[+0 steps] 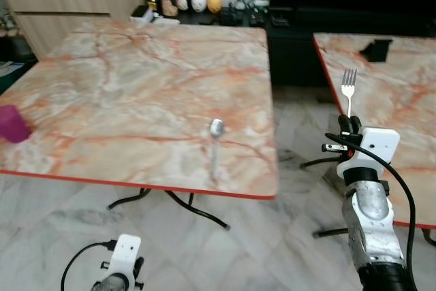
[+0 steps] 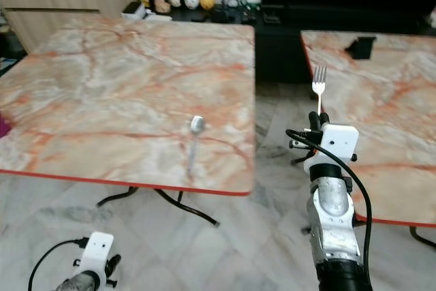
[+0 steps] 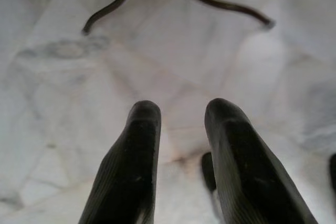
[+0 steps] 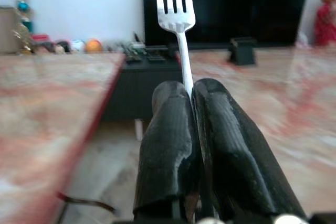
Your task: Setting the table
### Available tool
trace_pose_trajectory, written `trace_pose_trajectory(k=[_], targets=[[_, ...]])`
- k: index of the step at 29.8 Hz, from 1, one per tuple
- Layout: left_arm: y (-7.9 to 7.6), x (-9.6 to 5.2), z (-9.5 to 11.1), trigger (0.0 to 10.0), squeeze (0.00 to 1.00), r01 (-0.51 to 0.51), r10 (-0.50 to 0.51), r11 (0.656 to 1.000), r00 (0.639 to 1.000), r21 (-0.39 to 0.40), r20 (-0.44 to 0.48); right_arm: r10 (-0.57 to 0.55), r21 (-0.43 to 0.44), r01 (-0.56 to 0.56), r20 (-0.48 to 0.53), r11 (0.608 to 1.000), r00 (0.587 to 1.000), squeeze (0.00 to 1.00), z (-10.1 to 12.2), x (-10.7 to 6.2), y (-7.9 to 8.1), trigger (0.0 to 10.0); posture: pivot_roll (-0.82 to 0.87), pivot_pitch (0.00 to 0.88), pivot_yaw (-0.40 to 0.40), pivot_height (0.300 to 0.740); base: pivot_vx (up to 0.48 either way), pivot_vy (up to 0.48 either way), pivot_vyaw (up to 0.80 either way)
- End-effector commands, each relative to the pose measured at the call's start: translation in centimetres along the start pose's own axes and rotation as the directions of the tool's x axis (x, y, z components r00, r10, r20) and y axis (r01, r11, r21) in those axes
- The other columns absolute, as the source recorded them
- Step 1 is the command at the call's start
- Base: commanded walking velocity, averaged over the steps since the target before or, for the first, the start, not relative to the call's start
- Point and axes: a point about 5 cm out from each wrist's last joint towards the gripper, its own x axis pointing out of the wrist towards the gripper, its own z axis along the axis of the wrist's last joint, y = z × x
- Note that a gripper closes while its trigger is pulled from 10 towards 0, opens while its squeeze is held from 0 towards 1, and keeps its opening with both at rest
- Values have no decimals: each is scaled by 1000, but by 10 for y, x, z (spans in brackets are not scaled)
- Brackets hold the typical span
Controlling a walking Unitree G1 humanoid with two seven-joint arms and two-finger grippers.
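Observation:
A silver fork (image 1: 349, 90) lies nearly level, tines forward, held by its handle in my right gripper (image 1: 349, 124), which is shut on it. That gripper is raised in the gap between two marble-patterned tables. In the right wrist view the fork (image 4: 177, 19) sticks out from between the closed black fingers (image 4: 170, 140). A silver spoon (image 1: 216, 142) lies on the nearer table (image 1: 136, 93), close to its front right corner. My left gripper (image 3: 181, 116) hangs low over the floor, open, with nothing between its fingers.
A magenta cup (image 1: 11, 124) sits at the left edge of the nearer table. A second marble table (image 1: 395, 93) stands on the right with a small black object (image 1: 376, 49) on it. A dark low cabinet (image 1: 225, 11) with ornaments runs along the back wall.

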Motion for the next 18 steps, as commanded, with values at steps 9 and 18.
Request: trace_pose_trajectory(k=[9,18], targets=[[1,-1,-4,10000,0,4,-4,1000,1000,15,-13,-6,11,5,45,1000,999,0,13,6,0,10000,-27,0,16,740,0,-431,0],[0,-1,-3,10000,0,8,-8,1000,1000,21,-9,-1,0,1,55,1000,998,0,16,7,1,10000,-30,0,19,740,0,-430,0]])
